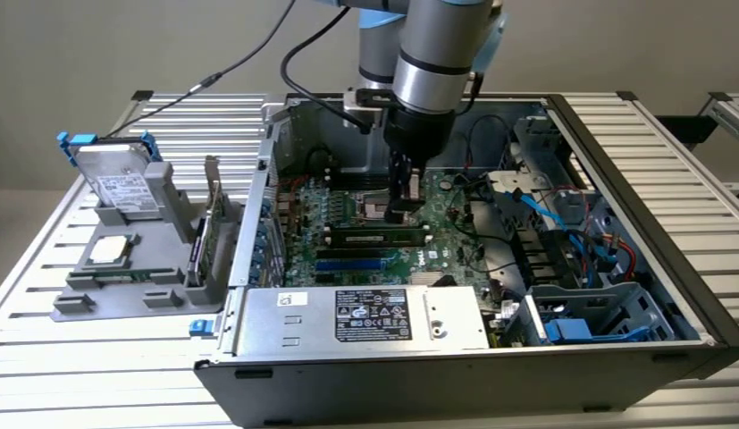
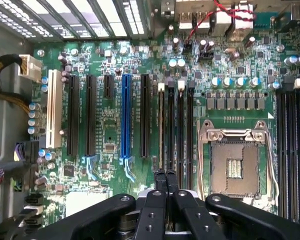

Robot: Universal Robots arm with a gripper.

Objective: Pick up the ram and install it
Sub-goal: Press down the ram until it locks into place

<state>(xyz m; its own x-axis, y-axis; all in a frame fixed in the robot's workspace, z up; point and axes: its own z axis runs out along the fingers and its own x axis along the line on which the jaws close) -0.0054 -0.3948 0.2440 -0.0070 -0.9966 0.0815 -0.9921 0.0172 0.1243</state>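
The ram (image 1: 375,237) is a long dark stick with black chips. It stands on edge in a motherboard slot inside the open computer case (image 1: 655,170). The wrist view looks along its thin top edge (image 2: 162,125), which runs between black slots beside the empty processor socket (image 2: 235,162). My gripper (image 1: 401,214) (image 2: 165,176) points straight down into the case. Its fingertips are pressed together right over the ram's top edge, toward one end of it. Nothing shows between the fingers. I cannot tell whether they touch the stick.
A power supply (image 1: 357,317) fills the case's near side, and cables and a drive cage (image 1: 583,313) crowd the exterior view's right. Outside, on that view's left, a grey holder (image 1: 107,286) carries a hard drive (image 1: 119,183), a square silver chip (image 1: 111,252) and an upright green card (image 1: 208,232).
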